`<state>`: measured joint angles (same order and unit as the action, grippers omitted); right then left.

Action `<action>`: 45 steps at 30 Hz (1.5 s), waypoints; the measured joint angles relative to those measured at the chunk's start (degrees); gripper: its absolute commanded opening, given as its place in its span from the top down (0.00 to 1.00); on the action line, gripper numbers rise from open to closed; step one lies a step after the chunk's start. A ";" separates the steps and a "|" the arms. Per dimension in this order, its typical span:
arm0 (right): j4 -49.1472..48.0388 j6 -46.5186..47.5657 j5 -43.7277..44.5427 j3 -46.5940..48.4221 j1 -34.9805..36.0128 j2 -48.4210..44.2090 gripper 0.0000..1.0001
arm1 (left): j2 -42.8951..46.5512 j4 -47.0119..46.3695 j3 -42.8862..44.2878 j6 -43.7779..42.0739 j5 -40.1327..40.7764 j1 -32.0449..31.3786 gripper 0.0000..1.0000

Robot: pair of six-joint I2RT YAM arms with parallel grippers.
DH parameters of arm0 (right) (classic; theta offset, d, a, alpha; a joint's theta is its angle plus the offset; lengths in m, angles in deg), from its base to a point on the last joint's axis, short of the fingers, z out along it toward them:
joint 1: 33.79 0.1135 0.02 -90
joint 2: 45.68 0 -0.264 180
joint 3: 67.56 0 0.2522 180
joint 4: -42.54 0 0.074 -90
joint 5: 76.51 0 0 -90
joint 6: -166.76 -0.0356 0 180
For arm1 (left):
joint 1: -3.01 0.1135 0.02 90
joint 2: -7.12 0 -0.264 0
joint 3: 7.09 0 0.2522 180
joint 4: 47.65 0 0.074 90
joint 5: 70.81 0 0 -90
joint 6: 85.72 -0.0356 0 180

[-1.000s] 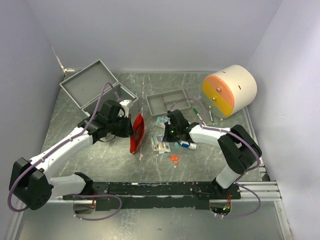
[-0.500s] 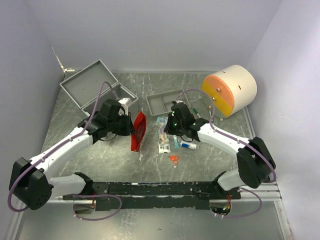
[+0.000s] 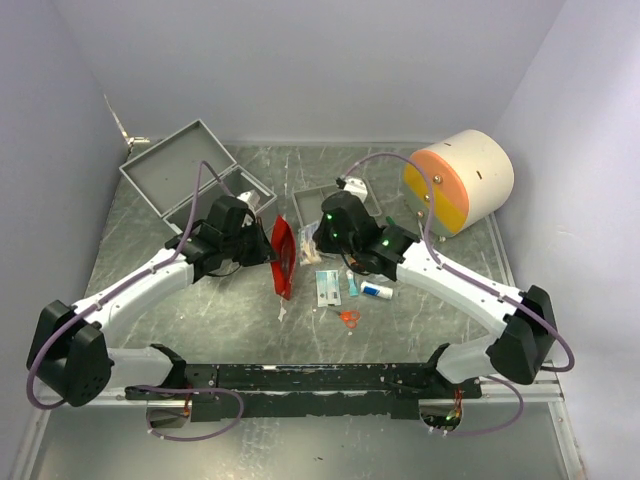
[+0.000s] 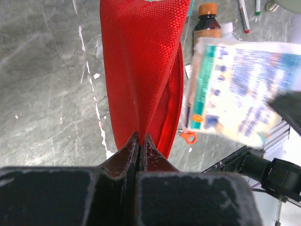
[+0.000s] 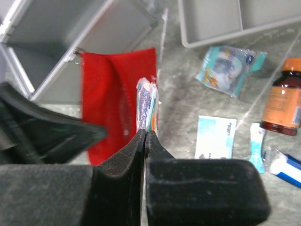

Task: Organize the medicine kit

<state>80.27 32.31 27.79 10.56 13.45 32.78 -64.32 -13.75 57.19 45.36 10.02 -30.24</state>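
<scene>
Grey marbled surface [image 3: 230, 320] fills centre of frame; plain pale walls [image 3: 300, 70] close left, top, right; soft even light.

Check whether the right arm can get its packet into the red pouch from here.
Probably yes. The left pincer holds the pouch up, the right pincer has the packet right at its edge, and nothing lies between. How wide the pouch gapes is unclear.

the left arm [image 3: 140, 285] and right arm [image 3: 460, 285] are white-shelled with black joints and looping purple cables.
</scene>
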 measured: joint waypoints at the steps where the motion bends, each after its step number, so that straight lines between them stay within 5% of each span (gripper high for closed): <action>1: 0.92 -0.52 2.16 1.77 1.33 0.24 1.00 | -0.63 0.00 0.09 0.50 0.02 0.00 0.93; 17: 9.11 -2.82 26.32 16.46 13.60 7.74 1.00 | -2.40 0.02 1.20 2.84 0.52 -0.02 0.93; 45: 17.94 -9.66 28.46 27.30 15.96 22.80 1.00 | -2.40 -0.15 1.18 2.95 1.05 0.00 0.93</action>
<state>98.21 22.65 56.25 37.86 29.41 55.58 -66.72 -13.91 58.37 48.31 11.07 -30.24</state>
